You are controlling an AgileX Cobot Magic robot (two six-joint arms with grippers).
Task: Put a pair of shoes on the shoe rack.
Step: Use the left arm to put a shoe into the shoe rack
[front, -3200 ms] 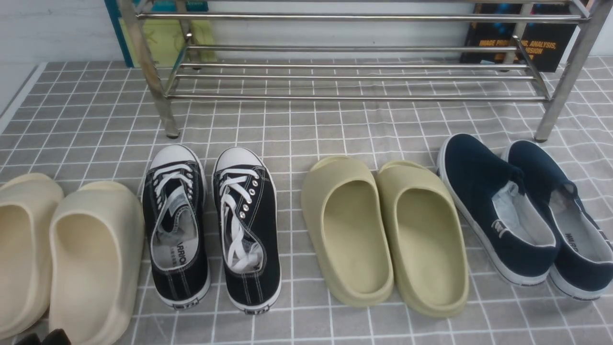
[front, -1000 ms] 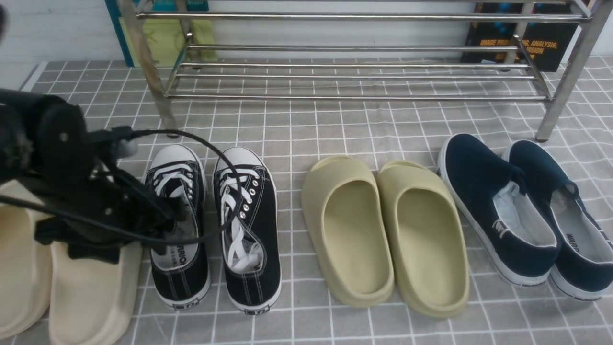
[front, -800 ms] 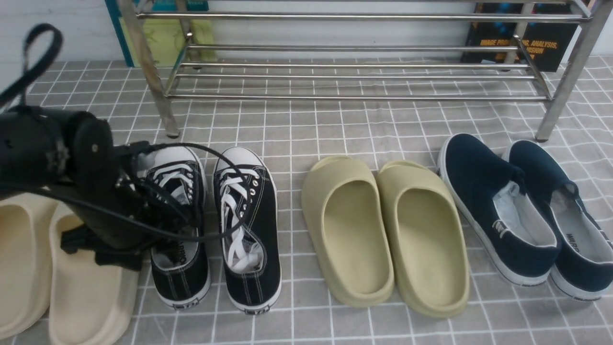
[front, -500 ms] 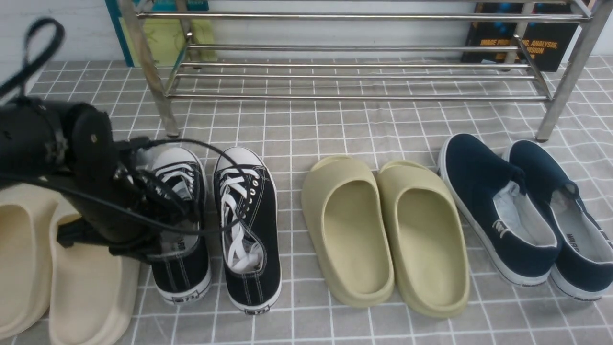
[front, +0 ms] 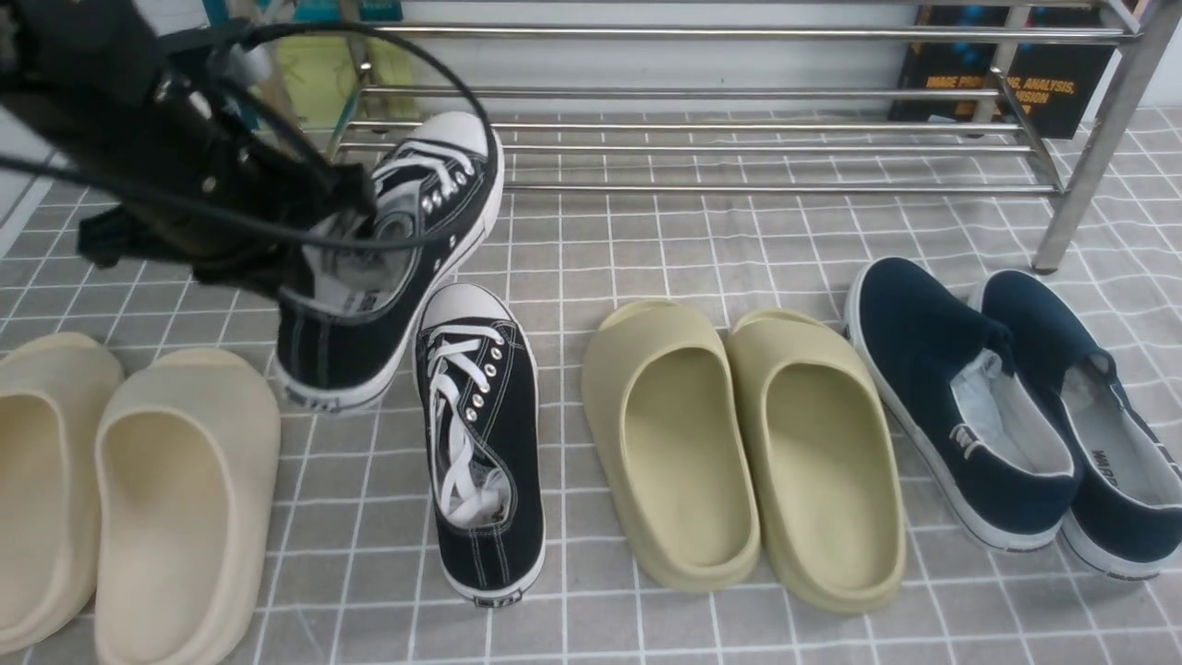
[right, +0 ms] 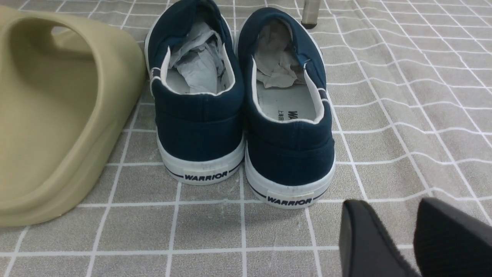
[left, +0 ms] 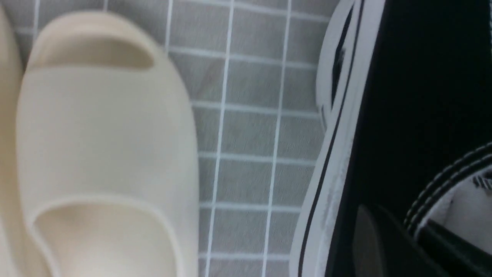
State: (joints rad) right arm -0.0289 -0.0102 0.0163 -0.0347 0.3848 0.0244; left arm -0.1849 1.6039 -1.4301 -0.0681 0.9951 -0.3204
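In the front view one black sneaker (front: 406, 231) of the pair of shoes hangs tilted above the floor, with its white toe cap toward the shoe rack (front: 702, 35). My left gripper (front: 309, 263) is shut on the side wall at the sneaker's opening. The left wrist view shows the same sneaker (left: 415, 96) with my left gripper (left: 407, 234), one finger outside the canvas and one inside. The other black sneaker (front: 480, 443) lies flat on the checked cloth. My right gripper (right: 398, 207) hovers low on the heel side of the navy shoes, open and holding nothing.
Cream slides (front: 138, 480) lie at the left, under the raised sneaker's heel side. Olive slides (front: 739, 443) sit in the middle and navy slip-ons (front: 1007, 406) at the right, near a rack leg (front: 1071, 194). Books (front: 1016, 83) stand behind the rack.
My left gripper closed on the left sneaker's side wall and lifted it off the cloth, up and toward the rack. The other sneaker stayed in place.
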